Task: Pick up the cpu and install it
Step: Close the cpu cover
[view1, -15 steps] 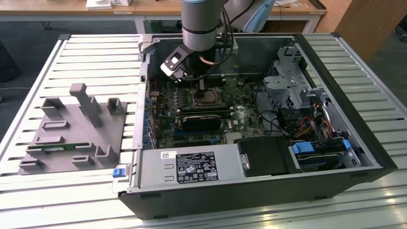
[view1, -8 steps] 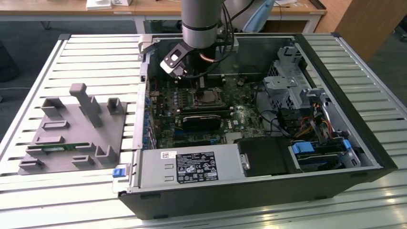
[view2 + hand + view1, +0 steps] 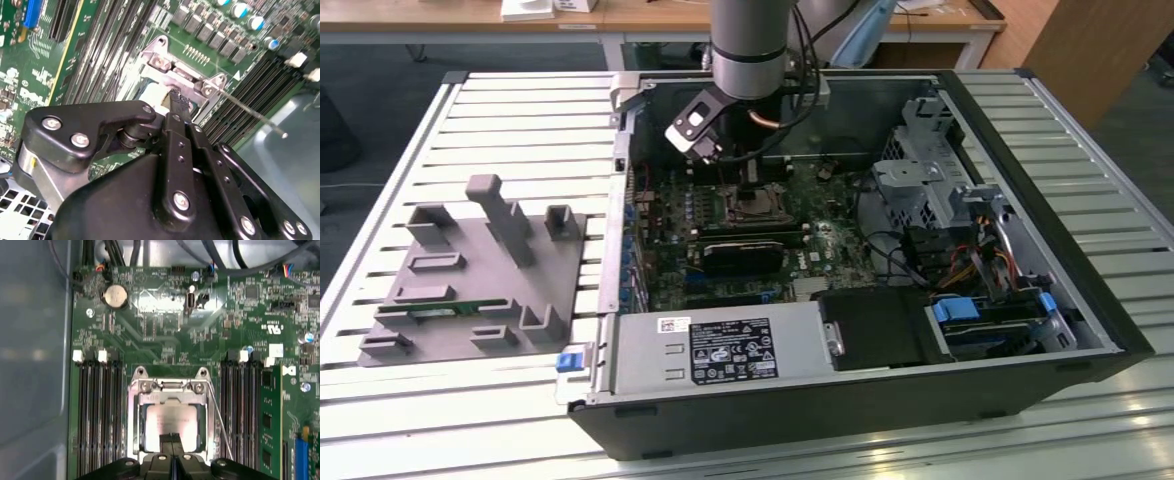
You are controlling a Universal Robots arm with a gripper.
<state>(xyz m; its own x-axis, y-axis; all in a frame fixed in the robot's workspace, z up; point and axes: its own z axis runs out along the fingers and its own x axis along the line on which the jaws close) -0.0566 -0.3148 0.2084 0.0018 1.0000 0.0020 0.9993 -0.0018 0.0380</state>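
Clearly, first wrist view — cpu (image 3: 170,417) in socket (image 3: 170,386)

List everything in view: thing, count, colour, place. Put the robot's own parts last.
table: one, silver slats, under everything.
computer case: one, black, open, on the table.
tray: one, grey, at the exterior view's left of the case.
memory stick: one, green, in the tray.
motherboard: one, green, inside the case.
socket frame: one, silver, on the motherboard.
cpu: one, silver-grey, within the socket frame.
arm: one, grey, above the case.
hand: one, black, shut, tips over the cpu.
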